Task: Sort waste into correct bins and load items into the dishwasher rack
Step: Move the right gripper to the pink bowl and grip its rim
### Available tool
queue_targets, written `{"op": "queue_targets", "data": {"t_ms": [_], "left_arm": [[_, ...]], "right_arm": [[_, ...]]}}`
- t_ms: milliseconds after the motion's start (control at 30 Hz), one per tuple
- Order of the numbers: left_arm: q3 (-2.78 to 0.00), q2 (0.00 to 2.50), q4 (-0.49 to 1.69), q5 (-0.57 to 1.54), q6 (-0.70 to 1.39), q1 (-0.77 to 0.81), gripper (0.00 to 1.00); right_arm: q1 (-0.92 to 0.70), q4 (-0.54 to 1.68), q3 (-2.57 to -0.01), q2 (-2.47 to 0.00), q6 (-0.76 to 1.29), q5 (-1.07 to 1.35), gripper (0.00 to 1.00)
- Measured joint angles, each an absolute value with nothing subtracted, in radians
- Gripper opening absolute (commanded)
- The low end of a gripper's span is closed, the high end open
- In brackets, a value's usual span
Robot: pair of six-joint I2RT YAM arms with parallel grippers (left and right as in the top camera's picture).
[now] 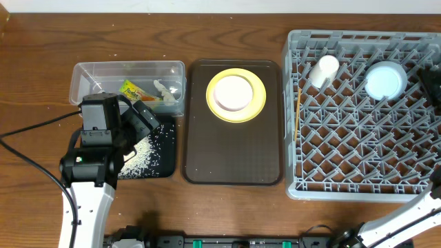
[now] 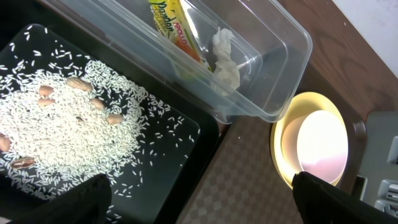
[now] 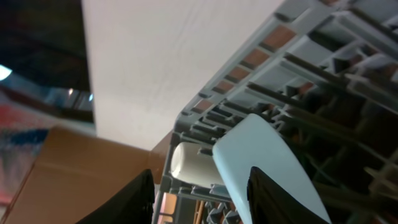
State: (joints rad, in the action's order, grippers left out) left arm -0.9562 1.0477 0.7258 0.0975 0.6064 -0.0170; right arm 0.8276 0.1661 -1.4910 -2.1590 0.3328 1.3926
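The clear tub (image 1: 89,76) holds the yellow-green wrapper (image 1: 131,89) (image 2: 171,22) and the white tissue (image 1: 165,89) (image 2: 227,59). Rice crumbs (image 1: 141,153) (image 2: 62,130) lie in the black tray (image 1: 165,148). My left gripper (image 1: 141,117) (image 2: 205,205) is open and empty above the black tray's right edge. The pink bowl (image 1: 234,93) (image 2: 320,146) sits on the yellow plate (image 1: 215,103). The grey rack (image 1: 358,151) holds the white cup (image 1: 322,71) (image 3: 189,165), the light blue bowl (image 1: 384,80) (image 3: 261,155) and chopsticks (image 1: 298,110). My right gripper (image 1: 433,83) (image 3: 202,202) is open at the rack's right side.
The yellow plate rests on a dark brown serving tray (image 1: 234,151) (image 2: 249,174) between the black tray and the rack. A few brown nuts (image 2: 46,93) lie among the rice. The left arm's cable (image 1: 27,158) trails over the wooden table at the left.
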Motion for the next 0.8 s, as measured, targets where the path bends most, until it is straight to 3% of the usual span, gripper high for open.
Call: {"op": "queue_targets", "data": {"t_ms": [333,533,800], "left_arm": [[-0.956,1.048,0.726,0.097,0.606,-0.017,0.95],[-0.956,1.048,0.726,0.097,0.606,-0.017,0.95],[-0.956,1.048,0.726,0.098,0.606,-0.017,0.95]], "right_arm": [[0.691,0.461,-1.491,-1.807,0.234,1.02,0.46],[0.417,0.585,-1.493,-1.592,0.112,0.668,0.46],[-0.044,0.661,-1.493,-1.571,0.036,0.374,0.47]]}}
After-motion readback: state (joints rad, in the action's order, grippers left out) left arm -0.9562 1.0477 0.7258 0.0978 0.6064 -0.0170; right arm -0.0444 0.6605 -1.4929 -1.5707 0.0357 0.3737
